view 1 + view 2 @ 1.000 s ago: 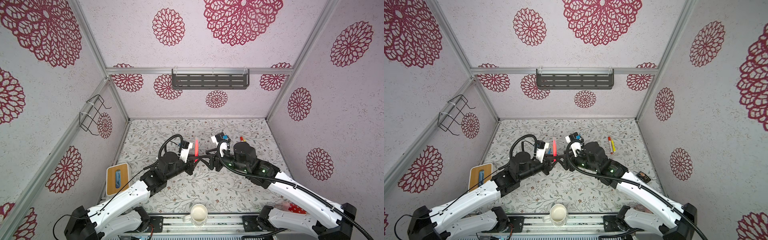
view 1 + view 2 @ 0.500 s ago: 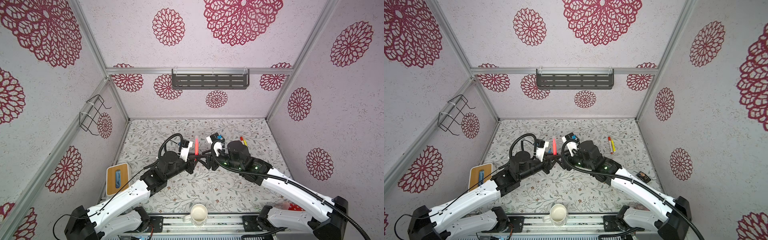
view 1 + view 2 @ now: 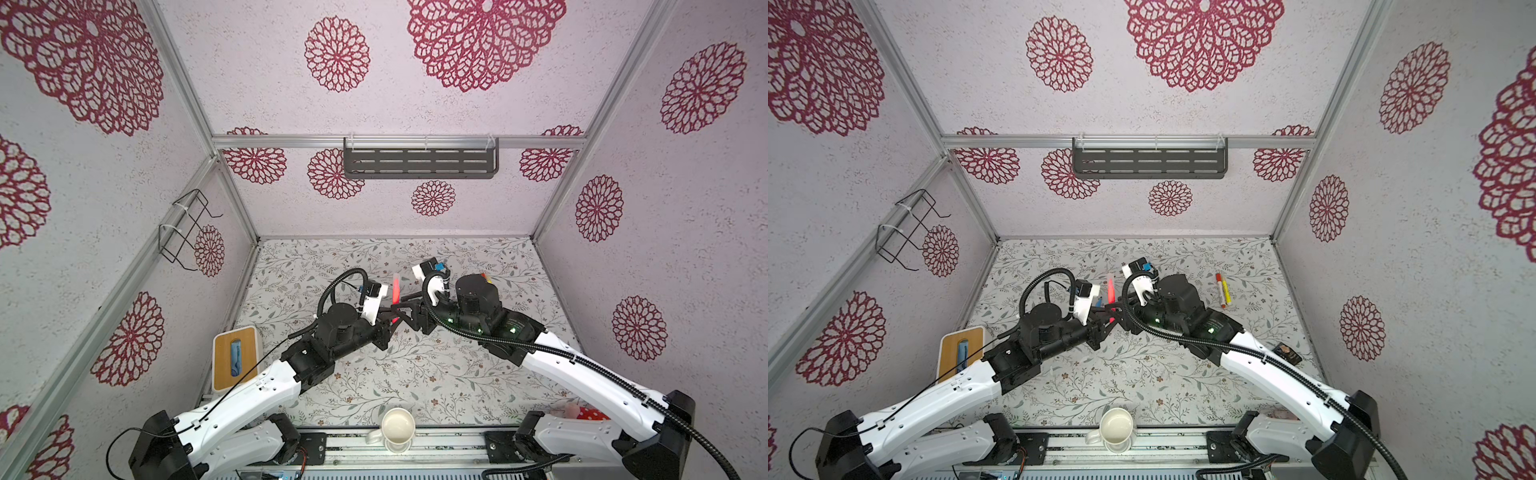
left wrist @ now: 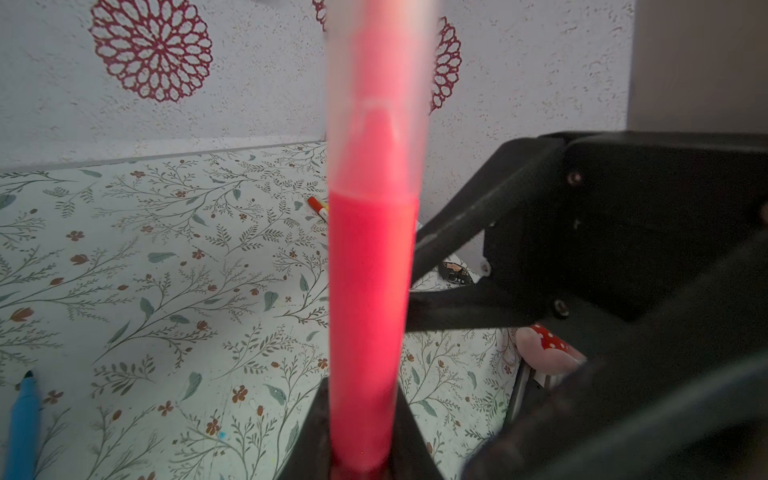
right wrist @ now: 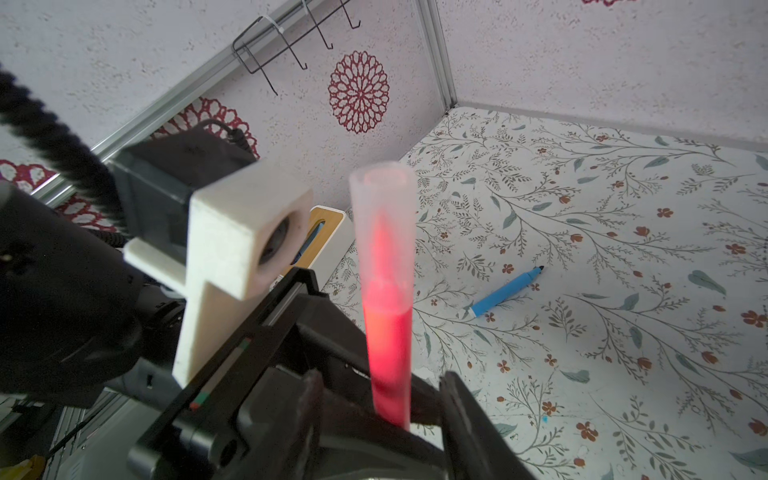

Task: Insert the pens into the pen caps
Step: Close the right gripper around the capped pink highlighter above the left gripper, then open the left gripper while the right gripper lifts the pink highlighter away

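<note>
Help has come: the right gripper (image 5: 380, 386) moved in, open around the pink pen (image 5: 388, 345) squeezed upright in the left gripper (image 4: 361, 432), maybe to push its clear cap (image 5: 382, 208) tight.

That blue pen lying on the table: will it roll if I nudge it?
Probably: the blue pen looks round and smooth and lies flat, so a sideways nudge likely rolls it. Slim plastic, probably stiff and light.
</note>
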{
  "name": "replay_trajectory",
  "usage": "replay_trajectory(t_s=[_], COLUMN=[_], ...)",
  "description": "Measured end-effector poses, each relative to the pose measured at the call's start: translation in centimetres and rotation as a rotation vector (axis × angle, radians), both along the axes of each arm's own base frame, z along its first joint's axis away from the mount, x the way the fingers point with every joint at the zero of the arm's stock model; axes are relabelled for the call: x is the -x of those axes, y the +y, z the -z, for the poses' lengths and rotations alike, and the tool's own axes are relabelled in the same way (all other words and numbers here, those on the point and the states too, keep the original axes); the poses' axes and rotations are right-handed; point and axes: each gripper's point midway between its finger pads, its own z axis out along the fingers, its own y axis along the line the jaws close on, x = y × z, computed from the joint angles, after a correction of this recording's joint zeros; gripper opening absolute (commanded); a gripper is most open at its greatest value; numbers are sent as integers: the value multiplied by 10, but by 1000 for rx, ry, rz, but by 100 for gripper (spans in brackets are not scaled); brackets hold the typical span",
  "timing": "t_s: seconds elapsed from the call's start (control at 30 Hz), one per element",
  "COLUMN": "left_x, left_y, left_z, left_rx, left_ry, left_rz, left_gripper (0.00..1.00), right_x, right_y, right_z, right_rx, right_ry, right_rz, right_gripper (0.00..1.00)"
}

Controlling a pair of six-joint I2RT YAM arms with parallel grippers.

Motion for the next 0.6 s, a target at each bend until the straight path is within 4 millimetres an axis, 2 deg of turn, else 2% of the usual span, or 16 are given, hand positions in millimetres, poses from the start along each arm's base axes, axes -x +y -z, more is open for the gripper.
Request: replay_trajectory(t_s=[0.3, 0.6], left_x=[2, 2], left_y=[-2, -3], left_z=[-4, -2], left_rx=[8, 6], left_ry=[-4, 0], left_rz=[14, 14], left_gripper=[0, 0], right_x=[-7, -7], right_y=[8, 8], right_z=[8, 7], right_rx=[3, 3], right_ry=[13, 4], right_rz=[1, -6], right_gripper=[32, 7])
